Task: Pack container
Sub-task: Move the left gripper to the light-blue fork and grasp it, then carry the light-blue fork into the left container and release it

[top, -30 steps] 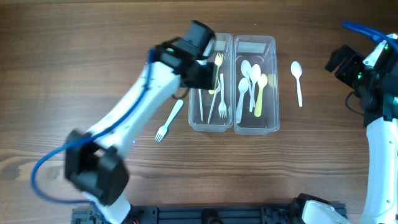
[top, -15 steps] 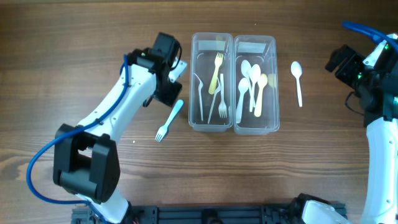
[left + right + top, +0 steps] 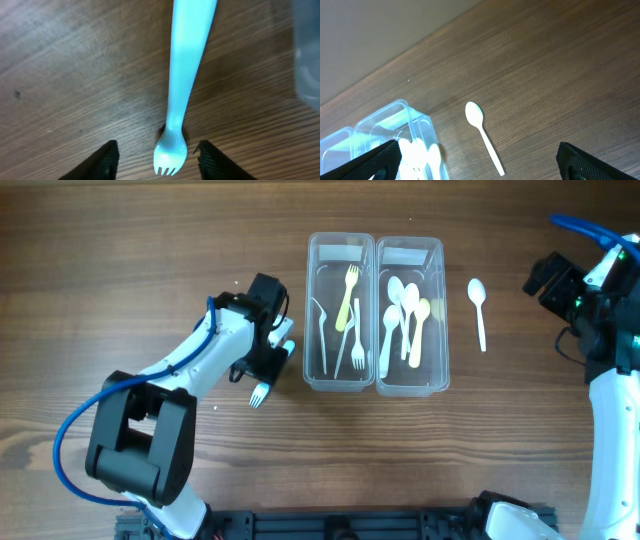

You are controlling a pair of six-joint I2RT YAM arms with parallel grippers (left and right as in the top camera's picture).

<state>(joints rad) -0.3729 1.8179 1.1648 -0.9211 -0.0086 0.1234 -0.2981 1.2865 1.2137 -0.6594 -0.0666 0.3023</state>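
Note:
Two clear containers stand side by side: the left one holds several forks, the right one holds several spoons. A light blue fork lies on the table left of the fork container, mostly hidden under my left gripper. In the left wrist view the fork lies between the open fingers, its tines near the tips. A white spoon lies right of the spoon container; the right wrist view shows it too. My right gripper is open, raised at the table's right side.
The spoon container's corner shows at the lower left of the right wrist view. The fork container's edge shows at the right of the left wrist view. Wooden table all around.
My left arm has moved from above the fork container leftward and down to sit over the blue fork on the table. The right arm has not moved.

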